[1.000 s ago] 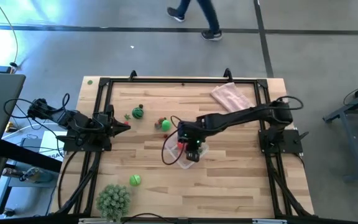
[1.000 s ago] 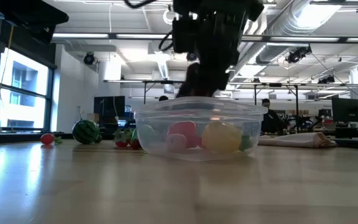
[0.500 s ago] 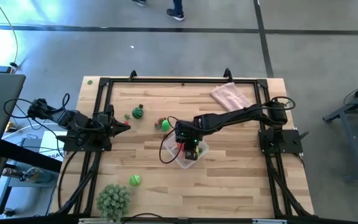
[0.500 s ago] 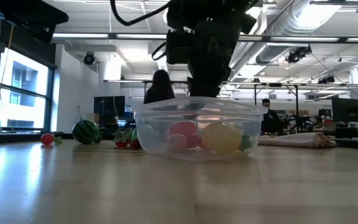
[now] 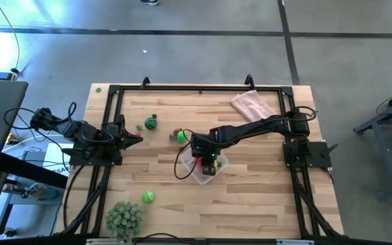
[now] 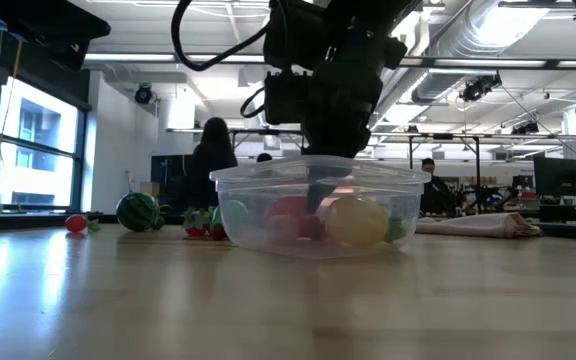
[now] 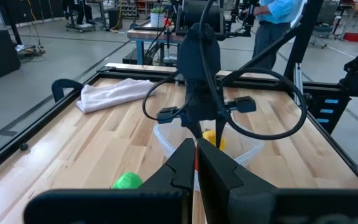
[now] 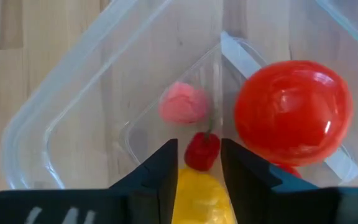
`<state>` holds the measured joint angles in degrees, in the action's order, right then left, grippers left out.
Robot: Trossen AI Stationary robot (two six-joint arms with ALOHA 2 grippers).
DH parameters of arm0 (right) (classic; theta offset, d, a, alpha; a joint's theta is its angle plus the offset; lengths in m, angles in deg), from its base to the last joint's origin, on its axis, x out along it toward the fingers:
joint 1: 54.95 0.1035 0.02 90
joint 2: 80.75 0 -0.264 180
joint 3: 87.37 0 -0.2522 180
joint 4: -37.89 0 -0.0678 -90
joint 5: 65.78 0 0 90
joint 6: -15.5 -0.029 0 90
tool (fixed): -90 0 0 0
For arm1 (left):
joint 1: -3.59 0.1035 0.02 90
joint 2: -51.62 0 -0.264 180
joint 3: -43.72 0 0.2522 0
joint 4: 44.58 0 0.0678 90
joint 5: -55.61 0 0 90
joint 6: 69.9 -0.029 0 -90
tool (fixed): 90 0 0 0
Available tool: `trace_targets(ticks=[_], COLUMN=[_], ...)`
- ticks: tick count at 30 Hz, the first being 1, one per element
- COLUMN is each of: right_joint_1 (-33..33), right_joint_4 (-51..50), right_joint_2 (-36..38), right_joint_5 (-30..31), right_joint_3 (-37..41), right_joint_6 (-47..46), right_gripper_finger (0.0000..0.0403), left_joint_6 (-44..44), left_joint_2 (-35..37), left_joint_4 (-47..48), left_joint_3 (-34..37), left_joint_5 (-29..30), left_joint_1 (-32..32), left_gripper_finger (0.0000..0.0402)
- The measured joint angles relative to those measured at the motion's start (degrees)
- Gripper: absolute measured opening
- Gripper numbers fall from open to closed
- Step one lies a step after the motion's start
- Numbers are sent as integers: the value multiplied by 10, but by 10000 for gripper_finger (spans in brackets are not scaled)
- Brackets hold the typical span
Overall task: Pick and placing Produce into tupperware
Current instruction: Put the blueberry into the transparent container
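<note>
The clear tupperware (image 5: pixel 211 170) stands mid-table, with my right gripper (image 8: pixel 200 165) pointing steeply down into it, its fingers apart. Below the gap between the fingertips a small dark-red piece of produce (image 8: pixel 202 151) lies on the container's floor, and I see no finger touching it. A big red tomato (image 8: pixel 294 112), a pink piece (image 8: pixel 184 102) and a yellow piece (image 6: pixel 358 221) also lie inside. Loose produce rests on the table: a striped green one (image 5: pixel 151 123), a green-and-red one (image 5: pixel 180 135) and a green one (image 5: pixel 148 197). My left gripper (image 5: pixel 136 139) waits shut at the left edge.
A spiky pale-green ball plant (image 5: pixel 124 218) stands at the near left corner. A pink cloth (image 5: pixel 252 104) lies at the far right. A black frame (image 5: pixel 196 88) runs round the table. A person stands in the room behind the tupperware (image 6: pixel 318 205).
My right gripper has sunk down into the tupperware and shifted slightly toward the table's left edge. In the low view a small dark-red piece now shows on the container's floor beside the red one.
</note>
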<state>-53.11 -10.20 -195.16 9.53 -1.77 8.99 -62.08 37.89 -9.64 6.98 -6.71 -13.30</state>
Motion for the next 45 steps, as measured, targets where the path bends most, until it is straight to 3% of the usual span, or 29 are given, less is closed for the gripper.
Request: trace_targets(ticks=[13,19,29,36,40,45], right_joint_1=[0,0,-30,-63,-111,-195], right_joint_4=[2,3,-53,-56,-40,-29], right_joint_2=[3,58,234,303,306,272], right_joint_5=[-3,17,202,309,290,199], right_joint_3=[0,0,0,0,0,-1], right_joint_6=[-11,-11,-13,-132,-227,-83], right_gripper_finger=[119,119,119,119,119,119], left_joint_6=[0,0,0,0,0,0], left_joint_2=[0,0,0,0,0,0], left_joint_4=[0,0,0,0,0,0], left_joint_3=[0,0,0,0,0,0], left_joint_5=[0,0,0,0,0,0], left_joint_1=[0,0,0,0,0,0], left_gripper_finger=[8,8,8,8,8,8])
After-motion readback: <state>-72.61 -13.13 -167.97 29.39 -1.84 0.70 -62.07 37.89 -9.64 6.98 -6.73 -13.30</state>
